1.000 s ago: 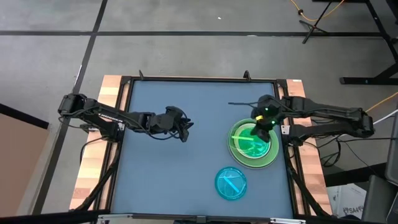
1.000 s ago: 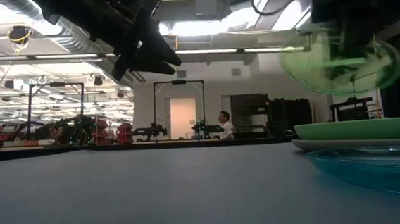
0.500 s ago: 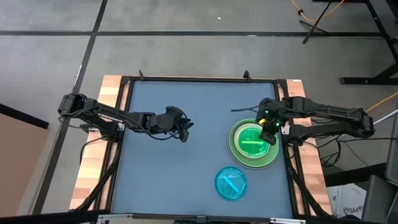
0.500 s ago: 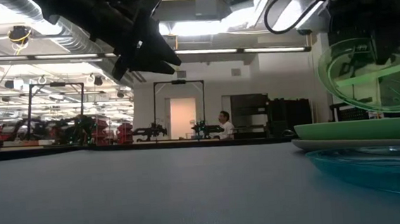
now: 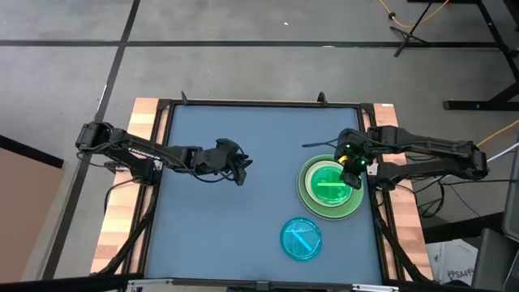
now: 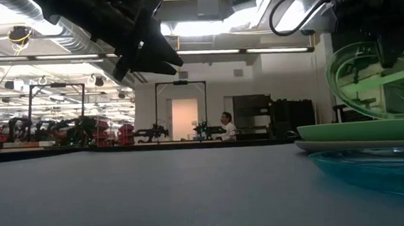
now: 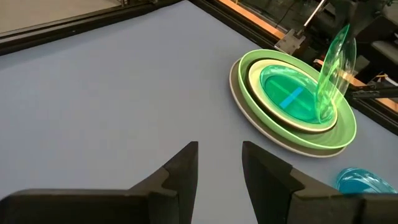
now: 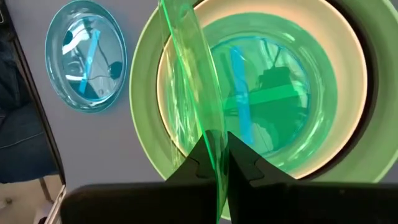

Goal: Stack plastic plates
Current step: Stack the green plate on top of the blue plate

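1. The right gripper (image 5: 351, 165), at the right of centre in the high view, pinches the rim of a small translucent green plate (image 7: 333, 68), fingers clamped thinly on its edge in the right wrist view. The plate hangs steeply tilted, almost on edge, above the stack (image 5: 353, 203).
2. The stack sits at the right of the table (image 5: 235, 235): a large grey plate (image 7: 273, 135) at the bottom, a large light green plate (image 7: 345, 130) on it, a white plate (image 7: 254, 71) inside, then another translucent green plate (image 7: 292, 99) on top.
3. To do this well, I judge the held plate should be levelled first, centred over the top green plate, then lowered until its lower edge touches before the fingers let go. Released while tilted, it could roll or slide off.
4. A translucent blue plate (image 5: 301, 238) lies alone toward the lower centre-right, just beside the stack, not yet stacked.
5. The left gripper (image 5: 241, 170) hovers left of centre, fingers parted and empty.
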